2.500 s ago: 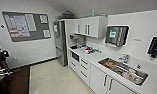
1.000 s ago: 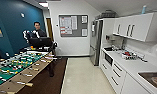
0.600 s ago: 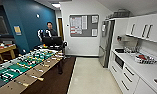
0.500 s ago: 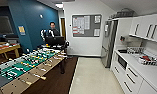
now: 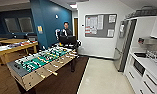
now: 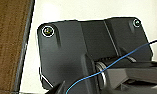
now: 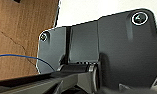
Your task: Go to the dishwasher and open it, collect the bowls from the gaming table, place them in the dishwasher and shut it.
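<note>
The gaming table (image 5: 12,47) was seen far left by the blue wall, clutter on its tabletop too blurry to make out. A foosball table (image 5: 41,66) sat up front, a person (image 5: 66,32) behind it. Either end effector's state couldn't be told.

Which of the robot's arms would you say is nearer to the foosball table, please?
Likely the left: the foosball table stands ahead on the robot's left side. Both wrist views show brown floor beside pale floor, so exact positions cannot be told.
</note>
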